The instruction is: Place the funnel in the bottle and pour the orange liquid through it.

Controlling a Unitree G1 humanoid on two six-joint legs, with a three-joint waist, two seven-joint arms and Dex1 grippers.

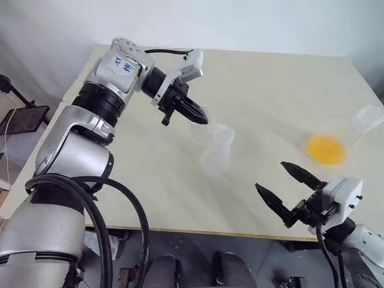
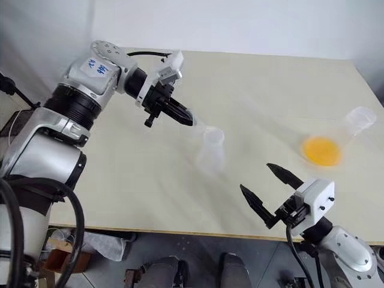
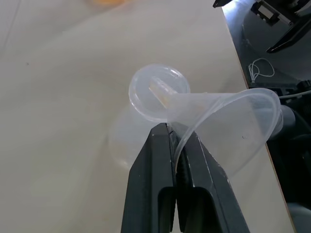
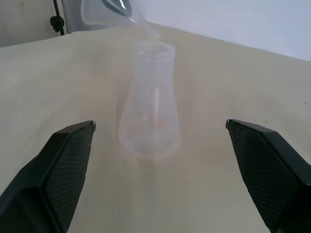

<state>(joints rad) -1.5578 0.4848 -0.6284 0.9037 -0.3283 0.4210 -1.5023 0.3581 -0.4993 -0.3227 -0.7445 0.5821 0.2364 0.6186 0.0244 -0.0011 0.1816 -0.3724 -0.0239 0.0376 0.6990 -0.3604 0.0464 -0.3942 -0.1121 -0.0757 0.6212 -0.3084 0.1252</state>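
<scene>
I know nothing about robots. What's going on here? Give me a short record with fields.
Table: pale tabletop
Left gripper: jaws shut on the funnel's rim
Funnel: clear, tilted, stem at the bottle's mouth, not yet seated
Bottle: small, clear, upright, near the table's middle
Orange liquid: shallow pool in a larger clear flask on the robot's right
Right gripper: jaws wide open, holding nothing, near the table's front edge

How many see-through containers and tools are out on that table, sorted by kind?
Funnels: 1, the funnel, pinched in the left claw.
Small bottles: 1, the bottle, standing upright.
Large flasks: 1, the flask holding the orange liquid.
Total: 3
</scene>
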